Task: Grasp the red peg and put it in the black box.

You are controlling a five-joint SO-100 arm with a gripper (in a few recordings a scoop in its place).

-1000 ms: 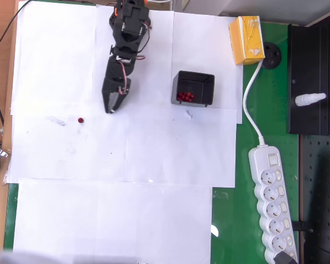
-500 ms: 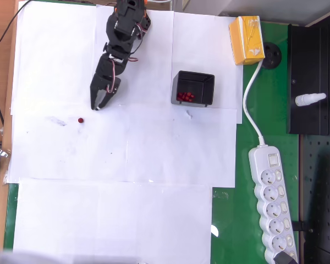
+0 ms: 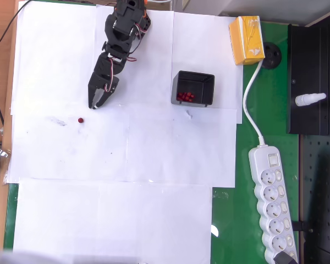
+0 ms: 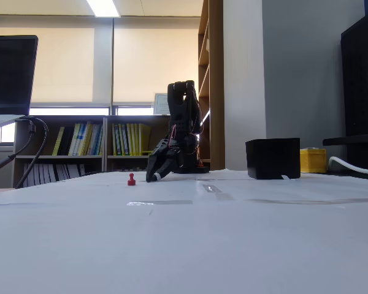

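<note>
One red peg point(image 3: 80, 120) stood alone on the white paper at left of the overhead view, just below-left of the tool point(image 3: 93, 106), whose slightly parted fingers held nothing; the black box point(image 3: 193, 88) sat right of centre.

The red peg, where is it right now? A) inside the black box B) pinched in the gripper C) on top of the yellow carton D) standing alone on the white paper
D: the red peg stands by itself on the white paper, a short way from the gripper and far from the black box.
</note>
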